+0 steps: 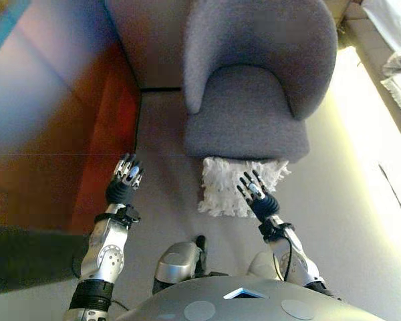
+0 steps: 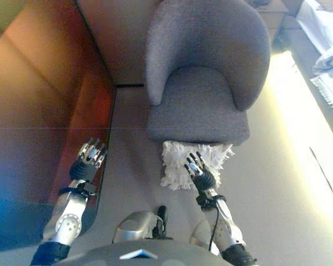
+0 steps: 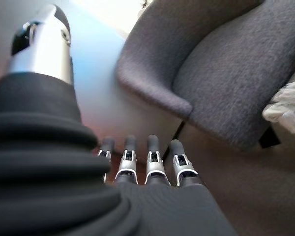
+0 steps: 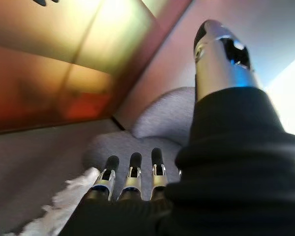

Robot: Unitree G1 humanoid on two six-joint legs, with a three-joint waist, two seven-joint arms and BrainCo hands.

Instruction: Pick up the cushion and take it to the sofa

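Observation:
A white shaggy cushion (image 1: pixel 228 184) lies on the floor against the front of a grey armchair (image 1: pixel 250 100). My right hand (image 1: pixel 257 194) hovers over the cushion's near right part, fingers straight and open, holding nothing. In the right wrist view the cushion's fringe (image 4: pixel 64 204) shows to the left of the fingers. My left hand (image 1: pixel 125 179) is open too, out to the left of the cushion beside the wooden panel, well apart from it. The left wrist view shows the armchair (image 3: pixel 221 83) and a corner of the cushion (image 3: pixel 287 105).
A reddish-brown wooden wall panel (image 1: pixel 73 120) runs along the left. At the far right lies pale fabric (image 1: pixel 397 67) on a light surface. Grey carpet (image 1: pixel 347 221) spreads to the right of the armchair.

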